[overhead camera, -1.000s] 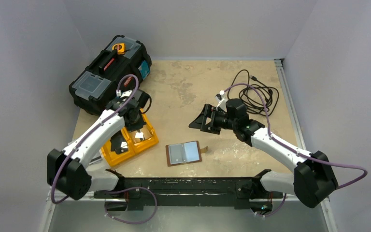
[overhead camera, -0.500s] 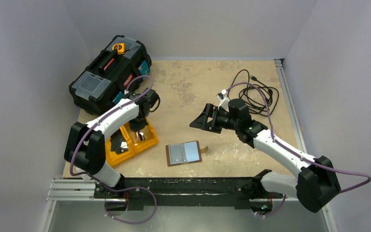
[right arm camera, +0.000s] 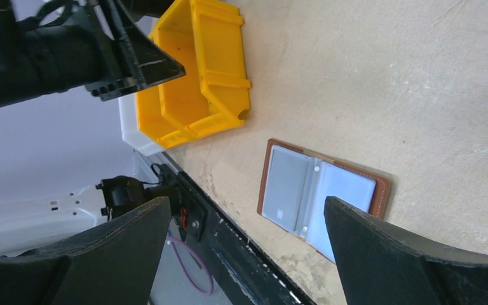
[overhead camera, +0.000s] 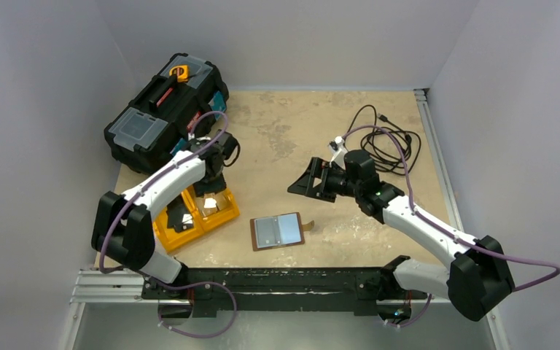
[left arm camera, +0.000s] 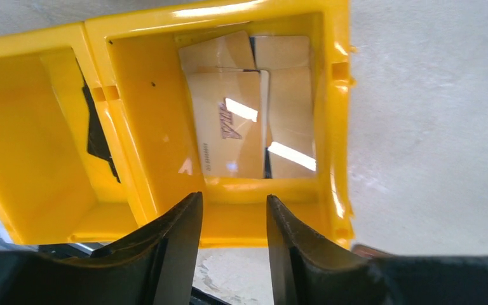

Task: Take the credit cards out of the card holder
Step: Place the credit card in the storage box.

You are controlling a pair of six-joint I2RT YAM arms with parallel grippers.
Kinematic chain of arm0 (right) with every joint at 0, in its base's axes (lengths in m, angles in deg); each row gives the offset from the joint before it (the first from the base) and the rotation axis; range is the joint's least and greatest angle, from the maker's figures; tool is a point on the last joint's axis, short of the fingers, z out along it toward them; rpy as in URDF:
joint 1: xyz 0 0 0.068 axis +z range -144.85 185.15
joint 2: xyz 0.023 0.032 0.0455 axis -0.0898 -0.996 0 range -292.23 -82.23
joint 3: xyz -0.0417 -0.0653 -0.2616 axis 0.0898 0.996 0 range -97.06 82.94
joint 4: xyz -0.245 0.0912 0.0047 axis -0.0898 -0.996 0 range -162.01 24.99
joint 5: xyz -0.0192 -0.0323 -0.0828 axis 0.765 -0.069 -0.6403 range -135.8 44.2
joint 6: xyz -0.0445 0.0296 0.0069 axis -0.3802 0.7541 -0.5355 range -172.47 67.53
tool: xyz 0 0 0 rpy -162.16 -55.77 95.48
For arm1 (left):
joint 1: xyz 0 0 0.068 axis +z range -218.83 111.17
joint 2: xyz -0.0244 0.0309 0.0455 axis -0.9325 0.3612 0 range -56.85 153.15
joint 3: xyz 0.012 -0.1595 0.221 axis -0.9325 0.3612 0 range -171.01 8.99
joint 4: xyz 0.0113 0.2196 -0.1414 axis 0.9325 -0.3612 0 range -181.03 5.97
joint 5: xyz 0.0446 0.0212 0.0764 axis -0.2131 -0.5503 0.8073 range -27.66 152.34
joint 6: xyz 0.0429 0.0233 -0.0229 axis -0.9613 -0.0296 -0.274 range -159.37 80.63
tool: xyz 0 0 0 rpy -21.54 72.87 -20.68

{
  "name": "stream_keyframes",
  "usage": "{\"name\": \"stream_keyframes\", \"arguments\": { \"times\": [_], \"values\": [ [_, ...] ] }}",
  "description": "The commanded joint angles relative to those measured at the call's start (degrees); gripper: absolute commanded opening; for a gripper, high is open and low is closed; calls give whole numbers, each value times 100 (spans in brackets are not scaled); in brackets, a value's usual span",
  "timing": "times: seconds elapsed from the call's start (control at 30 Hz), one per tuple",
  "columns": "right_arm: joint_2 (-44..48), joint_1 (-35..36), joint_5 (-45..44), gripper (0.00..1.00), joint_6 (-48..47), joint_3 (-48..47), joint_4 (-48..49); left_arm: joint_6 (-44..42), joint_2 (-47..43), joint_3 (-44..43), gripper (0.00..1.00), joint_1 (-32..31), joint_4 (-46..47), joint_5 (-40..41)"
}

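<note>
Brown card holder (overhead camera: pixel 278 231) lies open by the near edge of the desk (overhead camera: pixel 335 235), long side along it. Right pincer (overhead camera: pixel 299 179), wide open and empty, hangs beyond the holder, toward the far edge. Left pincer (left arm camera: pixel 232 206), partly open and empty, is over the yellow tray (left arm camera: pixel 146 114).

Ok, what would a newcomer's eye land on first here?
The bright yellow tray at near left, with cards lying in one compartment and the open left gripper just above it. Then the card holder, lying open and flat at centre front, with the right gripper spread wide over the table beyond it. A black toolbox sits at far left.
</note>
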Motion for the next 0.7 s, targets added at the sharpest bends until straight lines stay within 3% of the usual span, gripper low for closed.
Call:
{"name": "stream_keyframes", "arguments": {
  "times": [0.0,0.23,0.43,0.67],
  "values": [
    [77,152,-452,92,-241,-52,-254,-402,-665,-21,48,30,409,-573],
    [-287,1047,-1618,91,-376,-450,-688,-972,-1487,320,72,21,1174,-2258],
    [-1071,1923,-2461,82,-262,-819,-831,-1081,-2056,779,75,26,1675,-3270],
    [-1980,2651,-3154,66,-162,-1404,-1103,-1073,-2486,1156,75,21,1721,-3699]
  ]
}}
